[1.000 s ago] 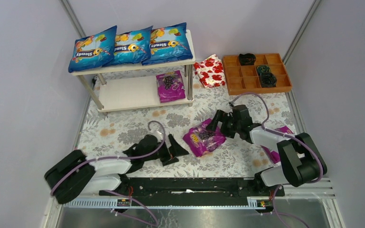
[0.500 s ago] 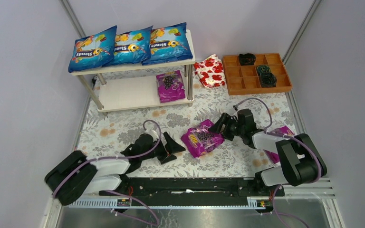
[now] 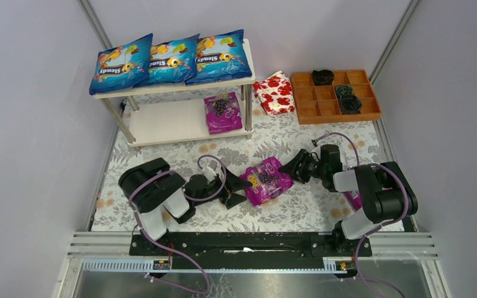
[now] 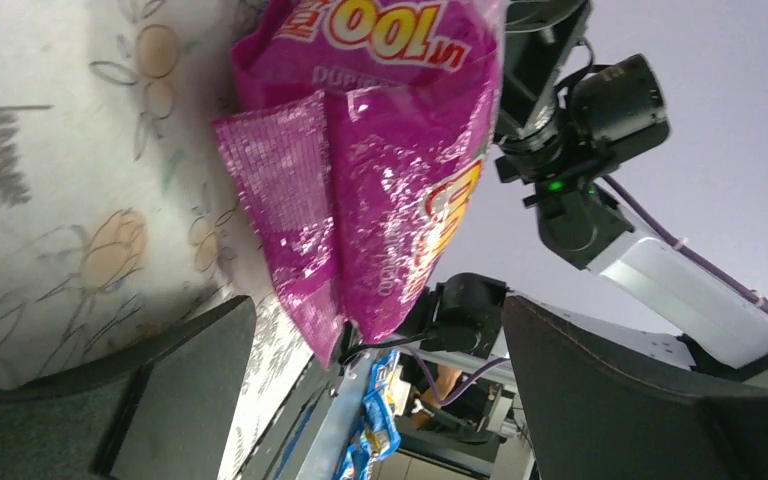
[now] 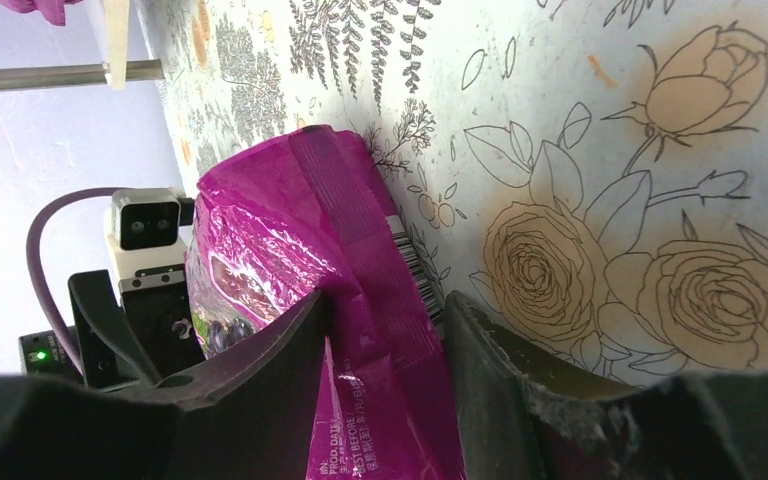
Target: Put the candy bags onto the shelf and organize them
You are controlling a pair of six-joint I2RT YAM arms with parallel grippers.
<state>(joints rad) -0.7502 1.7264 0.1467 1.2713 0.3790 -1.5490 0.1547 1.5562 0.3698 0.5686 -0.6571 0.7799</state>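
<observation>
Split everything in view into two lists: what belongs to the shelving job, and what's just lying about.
Job:
three blue bags on the top board of the shelf
purple bag on its lower board
purple bag between left gripper and right gripper
purple bag mostly hidden under the right arm

Lying about:
red-and-white floral packet
brown wooden tray
dark items in the tray

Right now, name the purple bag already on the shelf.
The purple bag on the lower board of the shelf; the others lie on the table.
</observation>
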